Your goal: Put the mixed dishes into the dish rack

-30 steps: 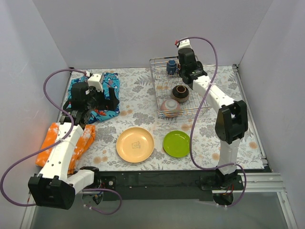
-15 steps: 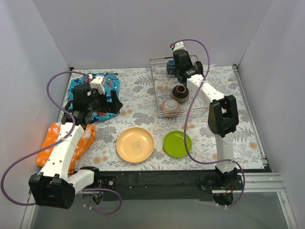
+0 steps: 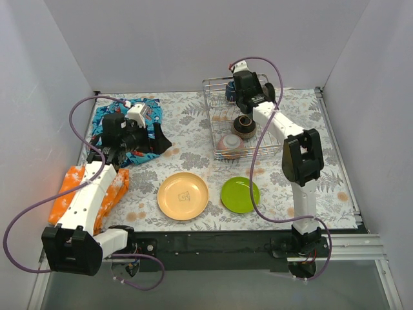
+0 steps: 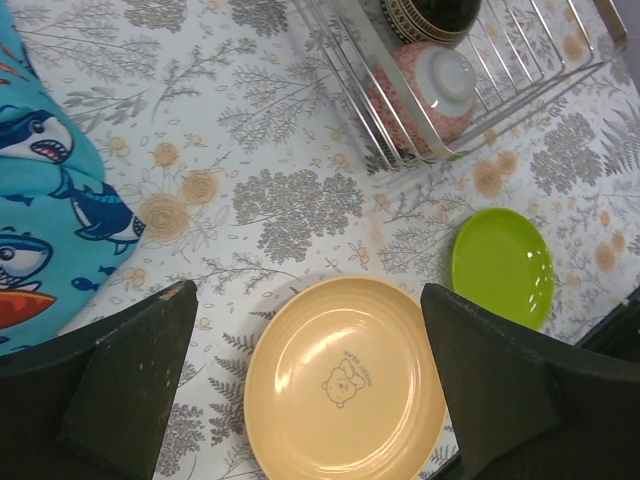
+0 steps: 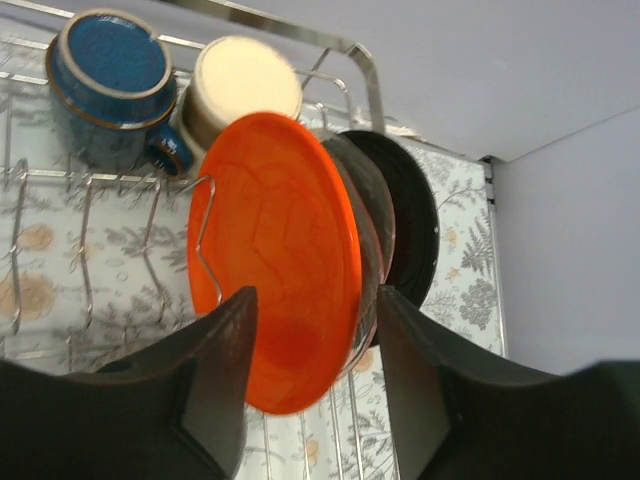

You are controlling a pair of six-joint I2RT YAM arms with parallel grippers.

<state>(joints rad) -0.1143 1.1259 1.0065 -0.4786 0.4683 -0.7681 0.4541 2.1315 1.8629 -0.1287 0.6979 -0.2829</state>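
Note:
The dish rack [image 3: 208, 103] stands at the back right. In the right wrist view an orange plate [image 5: 275, 240] stands on edge between the tines of the dish rack [image 5: 20, 175], with a black plate [image 5: 410, 215] behind it. A dark blue mug [image 5: 110, 85] and a beige cup [image 5: 240, 90] sit at the far end. My right gripper [image 5: 315, 300] is open, its fingers on either side of the orange plate's lower rim. A dark brown bowl [image 3: 244, 126] and a patterned bowl [image 3: 230, 145] lie in the rack. My left gripper [image 4: 305, 300] hangs open behind the tan-yellow plate [image 4: 345, 380].
A green plate [image 3: 240, 194] lies right of the tan-yellow plate [image 3: 183, 196], near the front edge. A blue patterned cloth [image 3: 122, 129] is under my left arm at the back left. An orange cloth [image 3: 93, 194] lies along the left side. White walls enclose the table.
My right gripper has gone from shut to open, letting go of the orange plate, which now stands in the rack. The left gripper has drifted slightly to the right, still open.

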